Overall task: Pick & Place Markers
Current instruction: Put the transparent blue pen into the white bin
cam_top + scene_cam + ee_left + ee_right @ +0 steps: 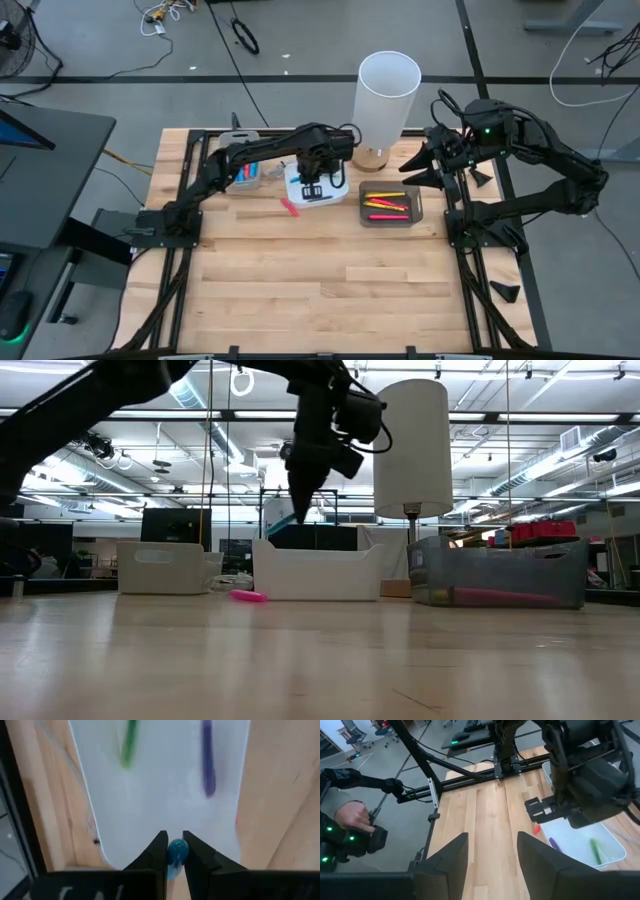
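Wood-plank desk [300, 280] in a big open workshop, cables on the grey floor, ceiling lights and benches out back. A white lamp [385, 95] stands at the far edge of the desk, and a person's hand [355, 817] on a controller shows off to the side in the right wrist view.

Progress looks maybe halfway, at a guess. The dark tray [390, 205] already has several pink, red and yellow markers [385, 207] in it. The white tray [318, 192] has a green marker [128, 745] and a purple marker [208, 762] lying in it. The grey tray [245, 172] seems to have some too (hard to tell which colours).

Left tool [175, 851] hangs over the white tray, clamped on a blue marker [176, 852], so that one seems about to be dropped in. Left to do: a pink marker [289, 207] lying loose on the desk just beside the white tray.

Right tool [492, 852] is spread open and empty, parked up near the lamp.
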Controlling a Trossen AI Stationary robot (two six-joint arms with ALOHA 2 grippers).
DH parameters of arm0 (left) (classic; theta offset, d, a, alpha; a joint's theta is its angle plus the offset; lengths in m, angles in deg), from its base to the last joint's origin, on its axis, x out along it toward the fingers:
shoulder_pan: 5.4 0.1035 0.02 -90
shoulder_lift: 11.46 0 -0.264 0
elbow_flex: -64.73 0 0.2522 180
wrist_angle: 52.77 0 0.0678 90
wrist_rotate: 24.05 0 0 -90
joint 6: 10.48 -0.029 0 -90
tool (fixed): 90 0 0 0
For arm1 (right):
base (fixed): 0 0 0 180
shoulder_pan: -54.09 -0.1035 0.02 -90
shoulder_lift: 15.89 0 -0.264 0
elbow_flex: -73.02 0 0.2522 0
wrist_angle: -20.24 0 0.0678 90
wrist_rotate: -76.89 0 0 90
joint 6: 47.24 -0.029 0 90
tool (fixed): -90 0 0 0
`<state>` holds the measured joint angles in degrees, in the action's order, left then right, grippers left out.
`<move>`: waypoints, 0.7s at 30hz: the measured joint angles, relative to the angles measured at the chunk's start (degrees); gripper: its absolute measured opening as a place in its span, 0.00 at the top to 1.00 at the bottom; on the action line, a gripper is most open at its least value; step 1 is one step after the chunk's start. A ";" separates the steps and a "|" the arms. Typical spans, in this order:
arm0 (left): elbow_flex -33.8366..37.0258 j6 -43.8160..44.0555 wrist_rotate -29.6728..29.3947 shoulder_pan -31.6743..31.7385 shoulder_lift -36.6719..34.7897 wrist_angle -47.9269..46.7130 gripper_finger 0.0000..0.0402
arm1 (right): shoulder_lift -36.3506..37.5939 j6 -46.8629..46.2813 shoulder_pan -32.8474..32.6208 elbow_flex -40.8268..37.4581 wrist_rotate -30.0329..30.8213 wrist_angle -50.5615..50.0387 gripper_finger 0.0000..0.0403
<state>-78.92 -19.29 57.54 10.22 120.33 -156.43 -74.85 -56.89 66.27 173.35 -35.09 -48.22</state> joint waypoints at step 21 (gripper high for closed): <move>-1.72 0.60 0.51 0.05 8.03 3.76 0.83 | 0.00 0.68 -0.02 0.00 -0.04 -2.90 0.58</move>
<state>-80.64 -18.69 58.05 10.27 128.36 -152.66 -74.85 -56.21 66.25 173.35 -35.13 -51.12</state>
